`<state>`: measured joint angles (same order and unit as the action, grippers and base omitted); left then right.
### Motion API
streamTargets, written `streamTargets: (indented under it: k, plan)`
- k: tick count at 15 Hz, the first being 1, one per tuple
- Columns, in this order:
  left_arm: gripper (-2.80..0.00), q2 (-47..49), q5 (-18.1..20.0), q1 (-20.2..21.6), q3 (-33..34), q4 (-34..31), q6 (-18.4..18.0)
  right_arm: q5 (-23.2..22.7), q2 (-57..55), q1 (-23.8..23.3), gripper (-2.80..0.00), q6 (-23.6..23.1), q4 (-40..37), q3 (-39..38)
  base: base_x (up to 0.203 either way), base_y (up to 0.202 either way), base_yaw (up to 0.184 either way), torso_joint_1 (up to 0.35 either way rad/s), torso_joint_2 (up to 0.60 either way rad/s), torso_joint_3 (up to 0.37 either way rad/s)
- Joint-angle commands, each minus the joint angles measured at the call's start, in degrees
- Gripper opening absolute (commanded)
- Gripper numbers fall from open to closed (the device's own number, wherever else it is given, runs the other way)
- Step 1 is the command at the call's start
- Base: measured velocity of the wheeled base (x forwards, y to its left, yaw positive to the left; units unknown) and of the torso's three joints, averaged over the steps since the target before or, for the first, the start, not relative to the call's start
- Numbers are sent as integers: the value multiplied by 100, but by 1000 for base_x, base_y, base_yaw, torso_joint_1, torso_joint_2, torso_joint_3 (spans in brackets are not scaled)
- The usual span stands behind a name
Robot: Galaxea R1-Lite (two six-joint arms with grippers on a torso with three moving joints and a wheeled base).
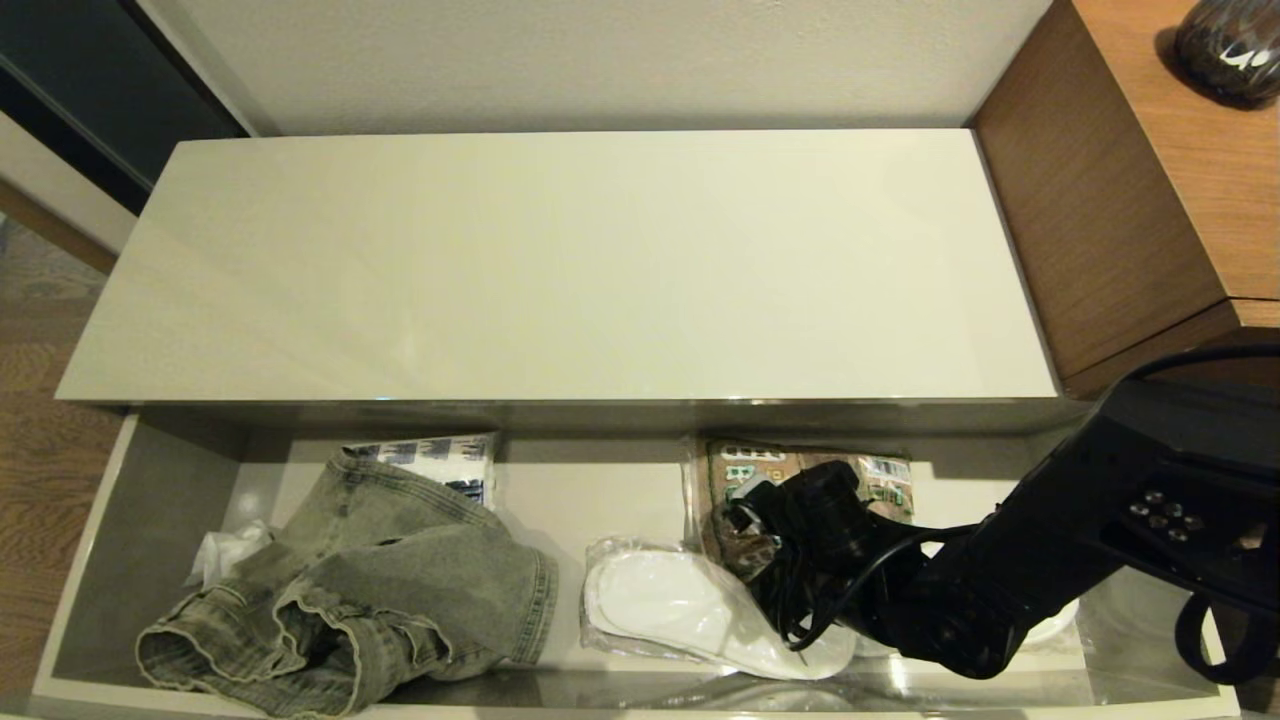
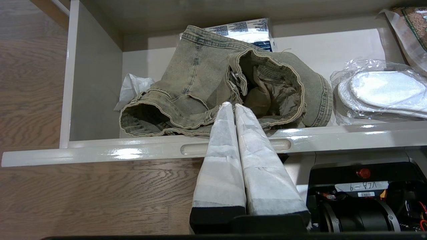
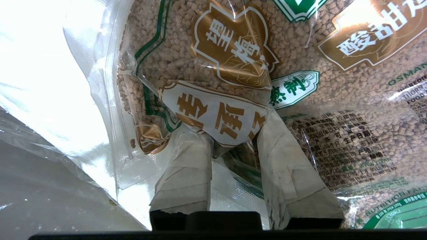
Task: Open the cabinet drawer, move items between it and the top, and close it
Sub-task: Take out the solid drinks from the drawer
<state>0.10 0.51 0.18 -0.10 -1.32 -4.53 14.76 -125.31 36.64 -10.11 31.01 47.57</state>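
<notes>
Your right gripper (image 3: 233,140) is down inside the cabinet drawer (image 1: 160,520), which stands pulled out under the top (image 1: 560,270). Its two taped fingers (image 3: 186,166) are partly apart and a fold of the bag of brown granules (image 3: 233,60) sits between them — the printed white label is pinched up at the tips. Both fingers touch the plastic, but you cannot tell from these views if the grip is already firm.

The bag lies directly under and ahead of this gripper, at the back wall of the drawer. Just beside the gripper, toward the middle of the drawer, are the white slippers (image 1: 680,605) in clear wrap; the edge of the bag rests over them.

The denim garment (image 1: 380,590) is well apart from your right gripper, at the other end of the drawer, crumpled, with a printed packet (image 1: 440,462) behind it and some white plastic (image 1: 222,550) at its far side.

Your left gripper (image 2: 232,106) is parked outside the drawer front with the fingers pressed together — the garment lies just past its tips, behind the drawer face, not touched.
</notes>
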Motion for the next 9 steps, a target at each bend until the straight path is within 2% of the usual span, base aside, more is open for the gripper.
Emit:
streamTargets:
  k: [1,9]
  plan:
    - [-280,8,1,7,1,0,-4,0,24,9,-280,-9,19,-11,0,0,0,0,0,0]
    - [-280,8,4,8,1,0,-22,9,249,137,-280,119,-10,-88,0,0,0,0,0,0]
